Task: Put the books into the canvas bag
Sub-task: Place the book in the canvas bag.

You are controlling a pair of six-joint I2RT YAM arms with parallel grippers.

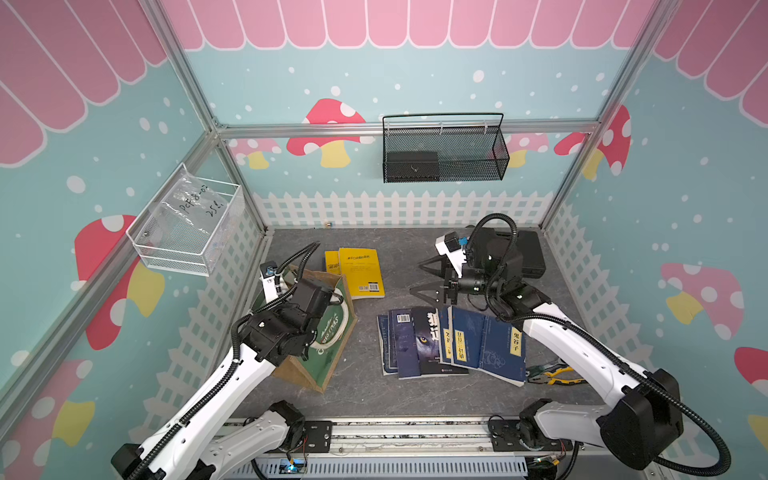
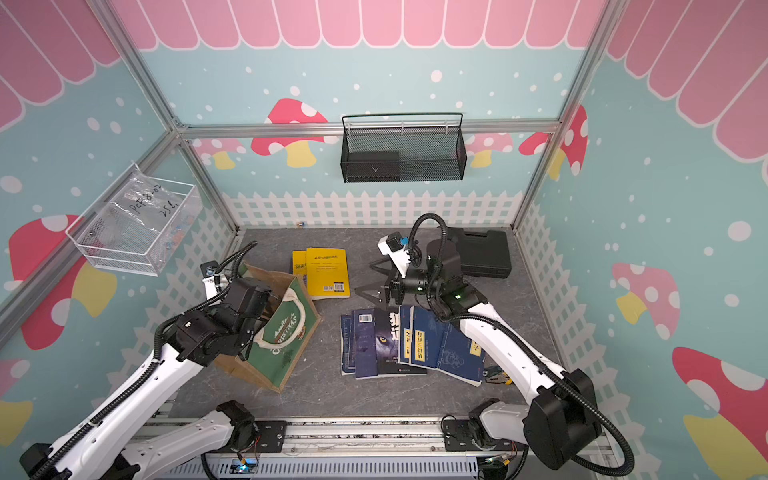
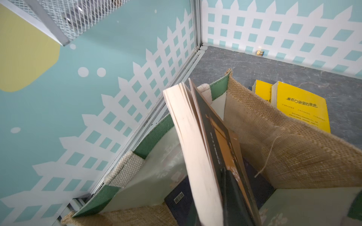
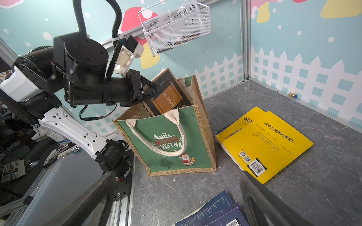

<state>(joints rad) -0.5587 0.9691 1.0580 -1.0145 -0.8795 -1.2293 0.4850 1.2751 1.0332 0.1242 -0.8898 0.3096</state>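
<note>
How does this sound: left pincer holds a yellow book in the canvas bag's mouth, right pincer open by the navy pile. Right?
Wrong colour: left pincer holds the dark brown gold-panelled book in the mouth of the canvas bag, right pincer open by the navy pile. The right wrist view shows it.

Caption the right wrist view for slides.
Left tool holds dark brown book partly in canvas bag; yellow books lie beside.
</note>
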